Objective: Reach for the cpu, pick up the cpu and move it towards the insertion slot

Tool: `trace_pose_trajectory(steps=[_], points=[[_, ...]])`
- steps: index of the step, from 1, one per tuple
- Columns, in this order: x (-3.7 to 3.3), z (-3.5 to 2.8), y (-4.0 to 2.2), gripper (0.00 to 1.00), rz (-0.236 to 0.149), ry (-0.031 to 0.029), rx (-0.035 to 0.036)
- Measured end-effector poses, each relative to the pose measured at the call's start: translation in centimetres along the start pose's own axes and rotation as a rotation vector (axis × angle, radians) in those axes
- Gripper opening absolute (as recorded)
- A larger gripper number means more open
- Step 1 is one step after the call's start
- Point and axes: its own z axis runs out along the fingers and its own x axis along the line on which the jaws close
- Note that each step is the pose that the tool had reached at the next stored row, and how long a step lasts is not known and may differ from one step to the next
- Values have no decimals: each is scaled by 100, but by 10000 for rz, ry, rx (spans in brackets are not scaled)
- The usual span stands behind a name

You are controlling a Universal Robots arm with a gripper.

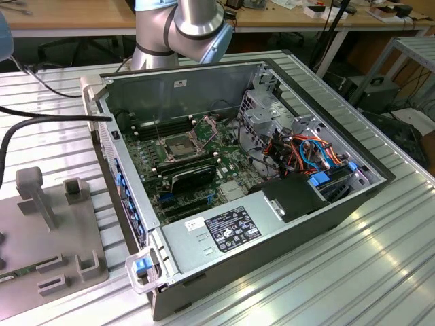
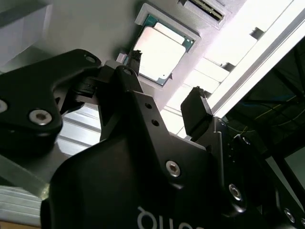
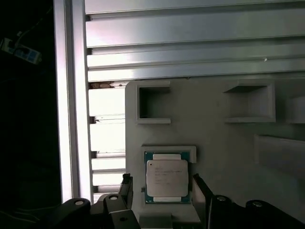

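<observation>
A ribbed aluminium table (image 1: 380, 272) is seen in the exterior view, with workbenches in the background. The same pale ribbed metal is seen behind a grey holder plate (image 3: 214, 133) in the first wrist view.

The cpu (image 3: 167, 177) (image 2: 159, 51) is laid flat in a shallow framed recess of that plate, with its silvery face up and a thin green edge showing around it. It is not gripped. The end effector (image 3: 162, 183) (image 2: 166, 72) is held partly open. In the first wrist view its two black fingertips (image 3: 126, 183) are seen on either side of the recess, with the chip between them and apart from both. In the second wrist view the chip is seen just beyond the tips, and how close they are to the plate cannot be told.

Two empty square pockets (image 3: 153, 102) are cut into the plate farther from the chip.

In the exterior view an open computer case (image 1: 183, 85) is laid on the table. The insertion slot (image 1: 178, 146) is found on the green board inside it, with its metal load plate tilted up and its dark centre exposed. The arm (image 1: 183, 24) is seen behind the case.
</observation>
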Motion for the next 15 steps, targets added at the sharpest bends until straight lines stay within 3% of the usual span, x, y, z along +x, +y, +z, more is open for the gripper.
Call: trace_pose_trajectory(steps=[15], points=[[-8,27,-3,62,0,0,0]])
